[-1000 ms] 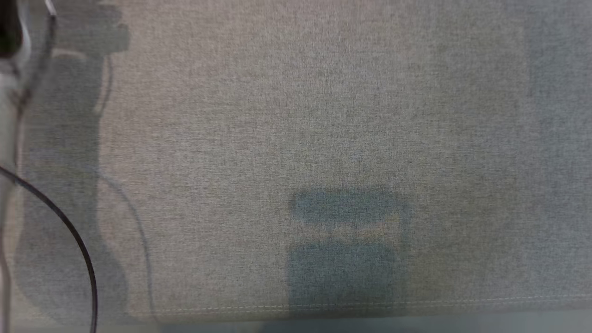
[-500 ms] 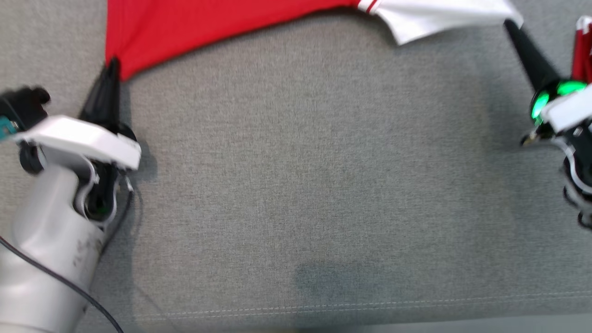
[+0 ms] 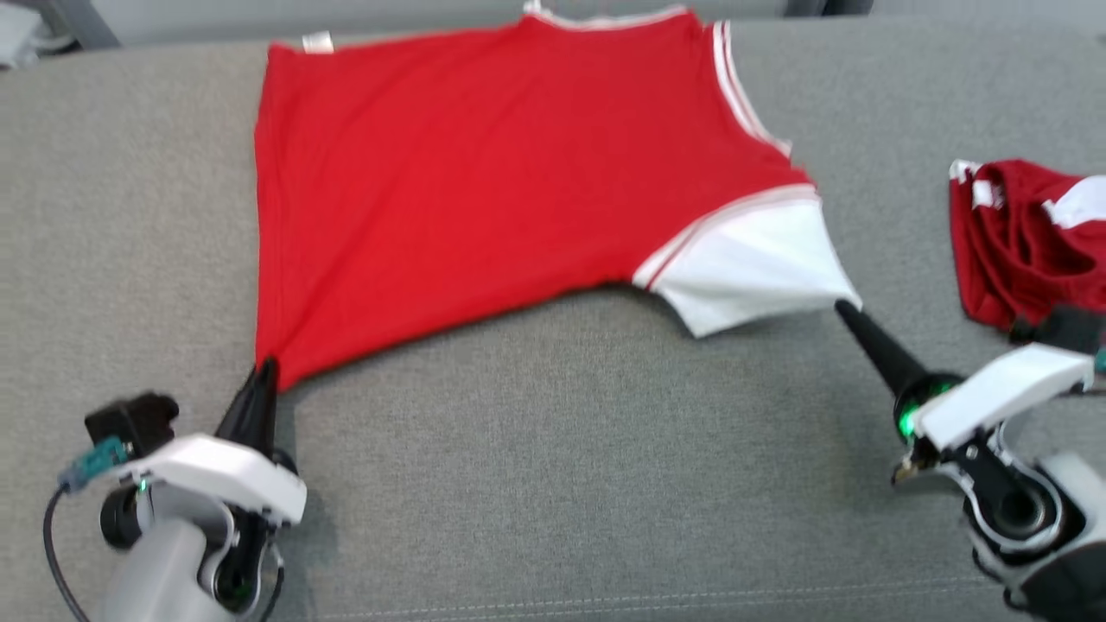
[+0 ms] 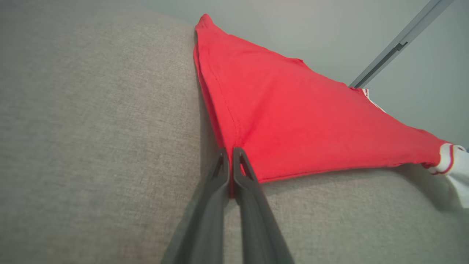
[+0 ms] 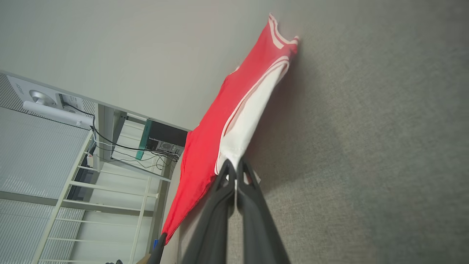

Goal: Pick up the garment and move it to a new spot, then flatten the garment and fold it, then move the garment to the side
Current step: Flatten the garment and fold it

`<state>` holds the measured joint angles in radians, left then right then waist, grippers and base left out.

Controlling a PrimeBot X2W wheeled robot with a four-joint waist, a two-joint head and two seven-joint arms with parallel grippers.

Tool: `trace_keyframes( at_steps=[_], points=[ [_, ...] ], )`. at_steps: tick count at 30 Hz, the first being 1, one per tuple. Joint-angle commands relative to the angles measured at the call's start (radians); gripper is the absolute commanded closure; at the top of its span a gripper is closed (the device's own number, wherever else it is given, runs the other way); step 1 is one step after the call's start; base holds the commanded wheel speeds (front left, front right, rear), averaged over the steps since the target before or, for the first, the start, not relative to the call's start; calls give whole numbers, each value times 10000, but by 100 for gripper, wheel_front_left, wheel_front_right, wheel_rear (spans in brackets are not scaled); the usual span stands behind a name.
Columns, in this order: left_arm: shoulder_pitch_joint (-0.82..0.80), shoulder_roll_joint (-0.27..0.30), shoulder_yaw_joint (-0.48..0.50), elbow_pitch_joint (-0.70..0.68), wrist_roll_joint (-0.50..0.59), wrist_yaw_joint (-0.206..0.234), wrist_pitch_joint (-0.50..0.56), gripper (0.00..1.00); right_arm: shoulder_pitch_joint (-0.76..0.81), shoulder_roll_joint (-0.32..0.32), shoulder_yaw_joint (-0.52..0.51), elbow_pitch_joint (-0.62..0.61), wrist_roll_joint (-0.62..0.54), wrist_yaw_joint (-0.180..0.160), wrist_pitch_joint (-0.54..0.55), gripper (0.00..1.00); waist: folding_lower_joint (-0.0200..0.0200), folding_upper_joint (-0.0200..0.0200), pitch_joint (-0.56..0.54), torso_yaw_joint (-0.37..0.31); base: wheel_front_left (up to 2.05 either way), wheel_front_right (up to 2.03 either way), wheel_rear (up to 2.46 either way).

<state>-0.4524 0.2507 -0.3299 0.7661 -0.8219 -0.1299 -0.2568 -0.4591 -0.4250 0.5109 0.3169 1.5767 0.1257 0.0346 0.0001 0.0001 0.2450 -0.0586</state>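
**A:** What are the left fingers (image 3: 266, 371) on?

**B:** They are pressed together on the near-left hem corner of the garment (image 3: 484, 173). In the left wrist view a sliver of red shows between them.

**A:** And the right fingers (image 3: 851, 318)?

**B:** Clamped on the tip of the white sleeve (image 3: 752, 263), at the garment's near-right. The cloth draws to a point at each grip. The red body lies spread on the grey surface (image 3: 562, 484), towards the far side.

**A:** What is hard to make out?

**B:** The collar is cut by the top edge of the head view, and the whole picture is slightly blurred. I cannot tell if the far hem lies on the surface or hangs past it. A second red bundle (image 3: 1007, 242) at the right is cut by the frame edge, its near end behind the right wrist.

**A:** Against half a second ago?

**B:** The head camera has tilted up. Then only the garment's near edge showed, and now nearly all of it does. Both grips hold the same corners as before.
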Motion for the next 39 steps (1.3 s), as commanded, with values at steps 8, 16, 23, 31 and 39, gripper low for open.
trace_keyframes(
  at_steps=[8, 16, 23, 31, 39],
  points=[
    [1020, 280, 657, 152, 259, -7, -48, 100, 1562, -131, 283, -454, 440, 50, 285, 100, -1, -1, -1200, -46, 0, 0, 0],
    [1172, 478, 1026, 652, 923, -7, -49, 100, 2447, -435, 594, -750, 461, 50, 984, 100, -1, -1, -1496, -87, 0, 0, 0],
    [1250, 201, 1848, 960, 1719, -7, -49, 100, 2801, -532, 801, -1006, 505, 50, 1564, 100, -1, -1, -1596, -119, 0, 0, 0],
    [1276, -64, 2729, 1172, 2661, 66, -49, 100, 3121, -578, 993, -1179, 611, 50, 2192, 100, -1, -1, -1561, -85, 0, 0, 0],
    [1173, -542, 3109, 1273, 3235, 9, -49, 2, 2745, -368, 1018, -767, -267, 50, 1590, 0, -1, -1, -1480, -16, 0, 0, 0]
  ],
)
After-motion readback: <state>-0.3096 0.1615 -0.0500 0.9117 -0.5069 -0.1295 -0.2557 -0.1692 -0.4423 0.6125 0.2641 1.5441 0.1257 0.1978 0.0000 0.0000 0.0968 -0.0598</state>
